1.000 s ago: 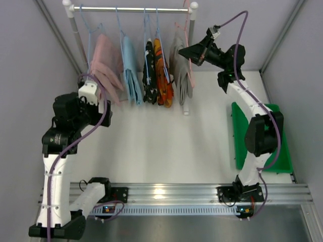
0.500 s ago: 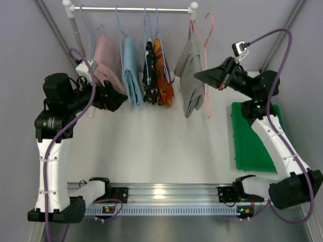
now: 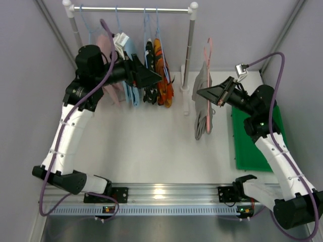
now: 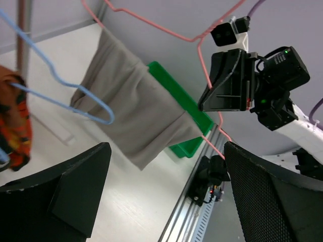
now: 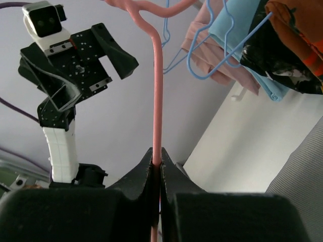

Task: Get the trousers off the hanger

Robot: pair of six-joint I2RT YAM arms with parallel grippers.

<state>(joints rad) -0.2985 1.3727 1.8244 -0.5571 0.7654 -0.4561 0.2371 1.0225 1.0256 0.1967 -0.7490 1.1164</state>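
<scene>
My right gripper (image 3: 202,92) is shut on the pink hanger (image 3: 209,65) and holds it off the rail, over the table. The grey trousers (image 3: 203,103) hang folded over that hanger; they also show in the left wrist view (image 4: 136,113), with the pink hanger (image 4: 202,60) above them. In the right wrist view the pink wire (image 5: 157,91) is pinched between my fingers (image 5: 146,176). My left gripper (image 3: 156,76) is open and empty, raised in front of the rail and pointing right at the grey trousers. The orange-red patterned trousers (image 3: 162,70) hang on a blue hanger on the rail.
The rail (image 3: 136,9) also carries a pink garment (image 3: 106,55), a light-blue one (image 3: 128,65) and a black speckled one (image 3: 149,68). A green tray (image 3: 250,141) lies at the right, under my right arm. The rail's right post (image 3: 189,50) stands beside the hanger.
My right gripper has carried the pink hanger with the grey trousers off the rail, forward and right. My left arm has swung up and right, from the pink garment toward the middle.
</scene>
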